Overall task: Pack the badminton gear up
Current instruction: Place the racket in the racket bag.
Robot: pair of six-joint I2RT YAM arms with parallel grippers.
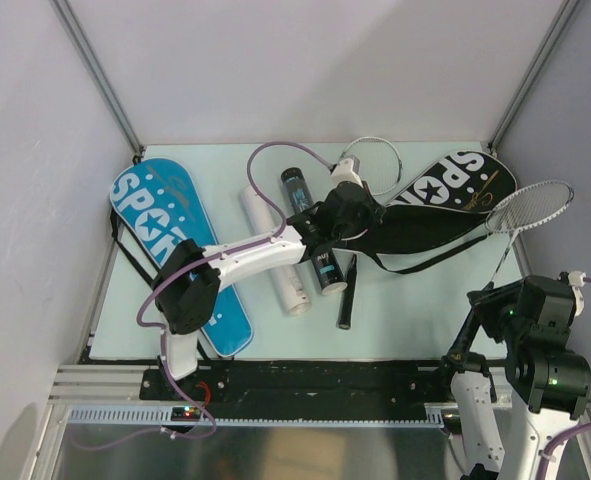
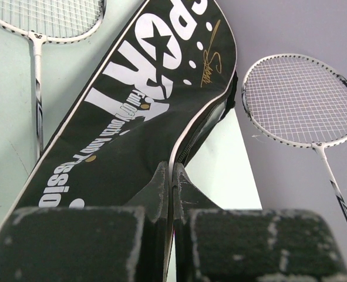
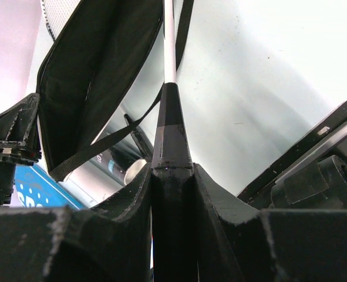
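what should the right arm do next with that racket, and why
Probably swing the silver racket head-first toward the open edge of the black cover: the right gripper is shut on its handle, the left gripper pinches that edge, with the head outside.

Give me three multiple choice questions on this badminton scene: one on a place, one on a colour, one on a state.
1. Where on the table does the blue cover lie? A left side; B right side; C middle.
2. What colour is the big lettering on the black cover? A red; B green; C white.
3. The right fingers are: A open; B shut on the racket; C shut on nothing.
Answers: 1 A, it lies along the table's left edge. 2 C, the letters are white on black. 3 B, they clamp its dark handle.
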